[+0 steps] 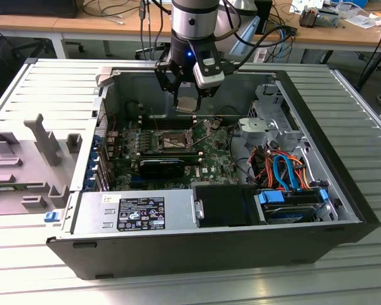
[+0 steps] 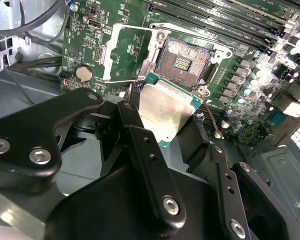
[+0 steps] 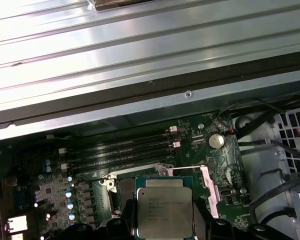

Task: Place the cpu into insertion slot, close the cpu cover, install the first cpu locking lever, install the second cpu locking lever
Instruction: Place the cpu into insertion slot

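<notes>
My gripper [image 1: 187, 95] is shut on the cpu [image 1: 187, 105], a thin square chip with a silvery top. It hangs in the air inside the open computer case. In the second wrist view the cpu [image 2: 165, 107] sits between the black fingers [image 2: 132, 125], just short of the insertion slot [image 2: 182, 62], whose dark centre lies bare. The cpu cover [image 2: 110, 50] is swung open beside the slot, with green board showing through its window. A thin locking lever [image 2: 200, 36] stands raised along the slot's edge. The first wrist view shows the cpu [image 3: 164, 210] over the slot's rim [image 3: 121, 192].
Long memory slots [image 3: 120, 150] run beside the socket. A black card [image 1: 162, 167] stands in front of the socket. The power supply [image 1: 133, 213], a drive cage [image 1: 267, 121], coloured cables [image 1: 286, 171] and the case walls [image 1: 330, 133] crowd the board. A grey fixture [image 1: 32, 159] lies outside, at the exterior view's left.
</notes>
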Controlling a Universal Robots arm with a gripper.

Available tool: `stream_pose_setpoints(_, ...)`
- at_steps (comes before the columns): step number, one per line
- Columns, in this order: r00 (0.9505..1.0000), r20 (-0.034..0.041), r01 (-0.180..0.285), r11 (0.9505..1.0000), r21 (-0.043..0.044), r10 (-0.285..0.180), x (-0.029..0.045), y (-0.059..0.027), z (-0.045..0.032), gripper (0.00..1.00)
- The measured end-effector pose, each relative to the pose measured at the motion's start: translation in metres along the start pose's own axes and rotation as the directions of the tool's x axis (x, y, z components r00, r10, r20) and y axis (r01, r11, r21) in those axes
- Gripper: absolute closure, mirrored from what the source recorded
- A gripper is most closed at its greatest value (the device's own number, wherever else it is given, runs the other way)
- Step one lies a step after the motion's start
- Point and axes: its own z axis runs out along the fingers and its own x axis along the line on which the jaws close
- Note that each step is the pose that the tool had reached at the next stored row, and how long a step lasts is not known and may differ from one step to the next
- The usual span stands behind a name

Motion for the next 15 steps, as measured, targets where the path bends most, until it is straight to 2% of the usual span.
stream_pose_setpoints(15, 0.9999, 0.0012, -0.013, 0.9999, -0.0001, 0.013, 0.0, -0.0002, 0.0001, 0.46)
